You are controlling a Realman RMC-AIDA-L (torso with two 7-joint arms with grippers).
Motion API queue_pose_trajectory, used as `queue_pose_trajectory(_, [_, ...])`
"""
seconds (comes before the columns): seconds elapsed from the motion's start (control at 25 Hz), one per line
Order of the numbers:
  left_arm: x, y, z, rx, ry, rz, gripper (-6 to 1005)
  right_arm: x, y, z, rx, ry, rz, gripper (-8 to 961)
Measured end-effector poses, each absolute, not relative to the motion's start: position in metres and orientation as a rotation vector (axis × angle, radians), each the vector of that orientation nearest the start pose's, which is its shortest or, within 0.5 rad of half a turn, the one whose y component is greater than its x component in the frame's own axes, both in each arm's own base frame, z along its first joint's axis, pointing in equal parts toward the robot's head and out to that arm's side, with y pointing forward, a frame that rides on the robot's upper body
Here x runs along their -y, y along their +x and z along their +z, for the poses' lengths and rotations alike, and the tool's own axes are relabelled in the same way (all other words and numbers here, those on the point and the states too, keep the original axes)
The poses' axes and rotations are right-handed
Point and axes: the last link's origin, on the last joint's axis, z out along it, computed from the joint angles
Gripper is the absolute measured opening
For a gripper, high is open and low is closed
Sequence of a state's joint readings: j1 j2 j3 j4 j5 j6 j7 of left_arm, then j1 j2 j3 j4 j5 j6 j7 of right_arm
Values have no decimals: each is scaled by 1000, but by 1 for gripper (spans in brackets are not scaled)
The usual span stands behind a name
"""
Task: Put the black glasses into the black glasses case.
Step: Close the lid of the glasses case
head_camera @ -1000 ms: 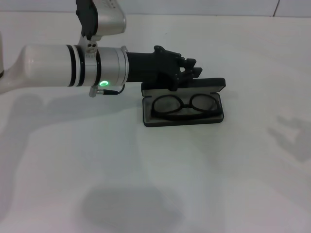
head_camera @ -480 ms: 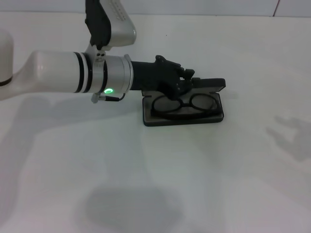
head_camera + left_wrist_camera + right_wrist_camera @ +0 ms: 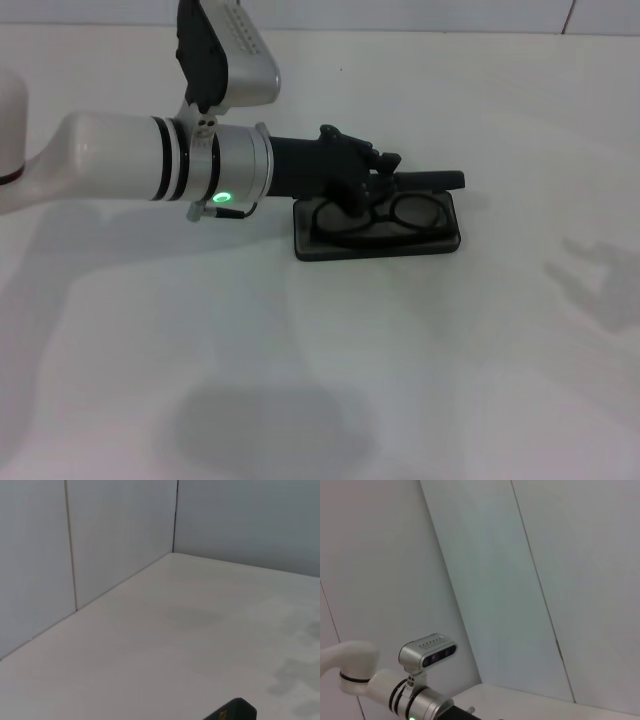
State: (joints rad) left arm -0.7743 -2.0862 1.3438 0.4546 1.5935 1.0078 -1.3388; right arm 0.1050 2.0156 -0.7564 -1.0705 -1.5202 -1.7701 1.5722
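Left gripper (image 3: pixel 385 172): over the case's (image 3: pixel 440 240) hinged lid, touching it; fingers slightly open. Lid tilted partly down. Glasses (image 3: pixel 385 217): lying inside the case's tray, on the table (image 3: pixel 300 350).

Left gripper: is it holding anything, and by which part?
The left gripper is at the black glasses case lid's edge; whether it grips it cannot be told. The black glasses lie inside, unheld.

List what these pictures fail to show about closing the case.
- Head view: left gripper covers the lid's hinge side of the black glasses case; finger contact unclear.
- Black glasses: left lens part hidden by gripper.
- Left wrist view: only a case corner, cut off.
- Right gripper: in no view.
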Motion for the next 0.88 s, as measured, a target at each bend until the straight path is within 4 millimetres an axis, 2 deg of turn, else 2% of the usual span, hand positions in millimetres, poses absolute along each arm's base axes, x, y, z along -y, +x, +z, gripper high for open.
queue_pose_trajectory(0.56, [-368,-194,-99,356,-2901,-395,236,-248,288,111,-618,-2431,991,464])
queue_pose_trajectory(0.88, [-363,-194,-100,347,-2916,-407,280,-248,288,111,-615,-2436,993,483])
